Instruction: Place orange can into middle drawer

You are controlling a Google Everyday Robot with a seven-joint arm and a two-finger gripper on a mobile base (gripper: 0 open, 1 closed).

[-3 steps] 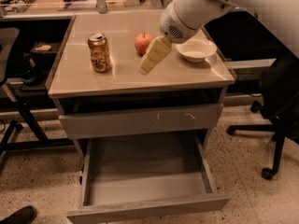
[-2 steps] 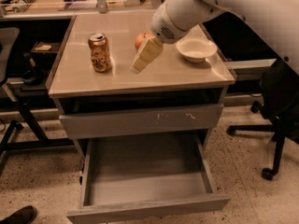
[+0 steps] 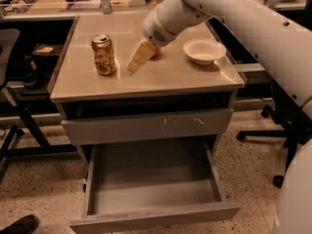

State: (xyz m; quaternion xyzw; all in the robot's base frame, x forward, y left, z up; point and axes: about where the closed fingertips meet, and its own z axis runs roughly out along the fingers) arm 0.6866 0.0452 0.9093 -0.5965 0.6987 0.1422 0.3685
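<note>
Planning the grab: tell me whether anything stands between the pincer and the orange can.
Nothing visible does: only bare tabletop lies between the pincer and the orange can. The red apple sits behind the pincer.

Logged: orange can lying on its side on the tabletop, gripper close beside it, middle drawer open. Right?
No: the camera view shows the orange can standing upright. It is on the tabletop, the gripper close beside it, the middle drawer open.
</note>
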